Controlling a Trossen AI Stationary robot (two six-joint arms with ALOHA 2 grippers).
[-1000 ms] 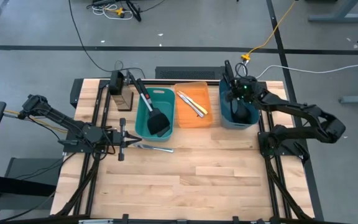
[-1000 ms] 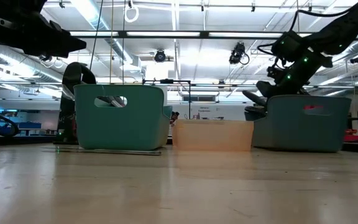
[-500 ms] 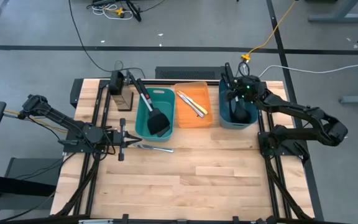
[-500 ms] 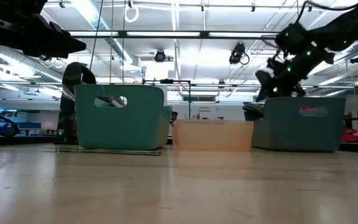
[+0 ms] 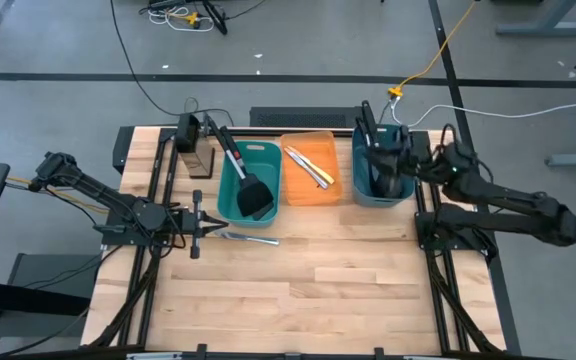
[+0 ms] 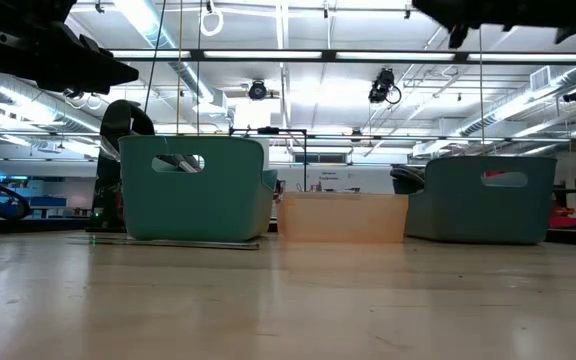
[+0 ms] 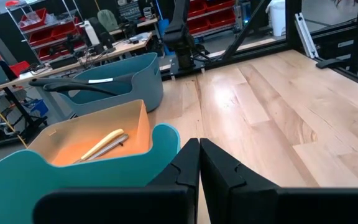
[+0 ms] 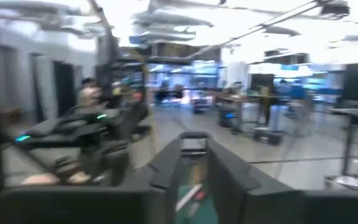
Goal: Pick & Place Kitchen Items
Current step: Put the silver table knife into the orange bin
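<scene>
A: What containers stand on the wooden table (image 5: 308,270)?

B: Three plastic bins stand in a row at the far side. The teal bin (image 5: 249,183) is on the left, the orange bin (image 5: 311,167) is in the middle, and a darker blue-grey bin (image 5: 380,177) is on the right.

A: What is inside them?

B: In the teal bin lies a black spatula (image 5: 247,180) with a flat blade; its handle leans over the far rim. In the orange bin lie two slim pieces of cutlery (image 5: 309,165), one with a cream handle and one silver. From the blue-grey bin the dark handles of long utensils (image 5: 372,135) stand up. One silver knife (image 5: 249,237) lies on the table in front of the teal bin.

A: And the grippers?

B: The left gripper (image 5: 201,227) hangs well above the table at the left, near that knife, with its fingers pressed together and nothing between them. The right gripper (image 5: 393,145) is above the blue-grey bin. Its fingers (image 8: 225,171) stand a small way apart, and I see nothing held between them.

A: The surfaces?

B: The bins are smooth with rounded corners; the table is of light wooden planks.
</scene>
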